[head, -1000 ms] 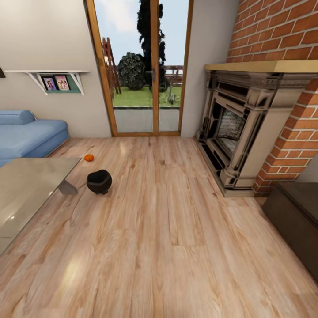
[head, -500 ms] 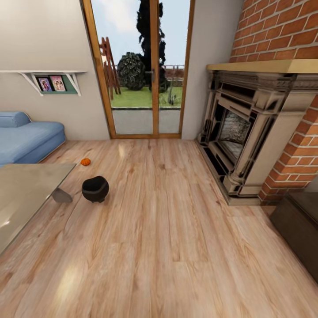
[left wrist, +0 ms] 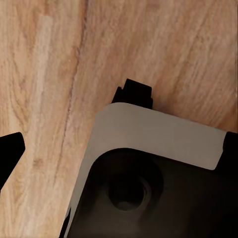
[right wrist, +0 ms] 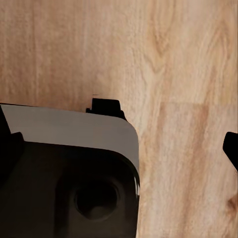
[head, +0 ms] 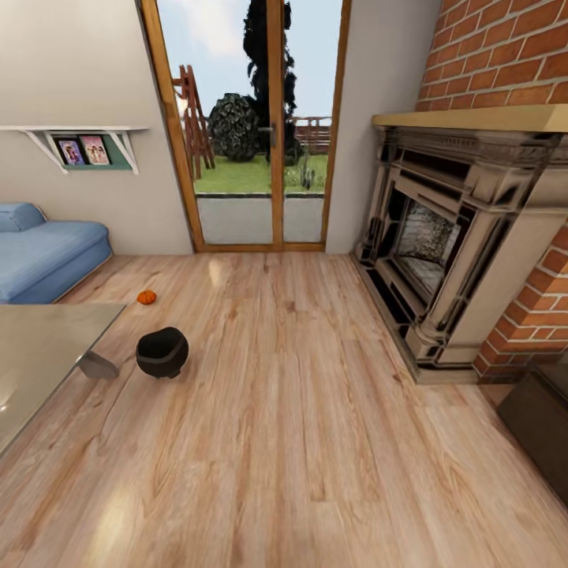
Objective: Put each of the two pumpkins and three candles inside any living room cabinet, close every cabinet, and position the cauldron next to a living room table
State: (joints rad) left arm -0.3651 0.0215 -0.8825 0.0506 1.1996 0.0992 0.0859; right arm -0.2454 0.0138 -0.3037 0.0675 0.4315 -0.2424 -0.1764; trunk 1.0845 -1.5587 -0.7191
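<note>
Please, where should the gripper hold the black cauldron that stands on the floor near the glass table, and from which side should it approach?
Probably by the flared rim of the cauldron, from above: it stands upright with its mouth open, and the round belly looks too wide for a gripper. The rim on the open-floor side seems freest, since the table stands close on the other side.

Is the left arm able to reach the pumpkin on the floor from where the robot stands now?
Probably not yet. The pumpkin lies far off on the floor, beyond the cauldron and near the sofa. Open floor leads there, so the base should drive closer first.
</note>
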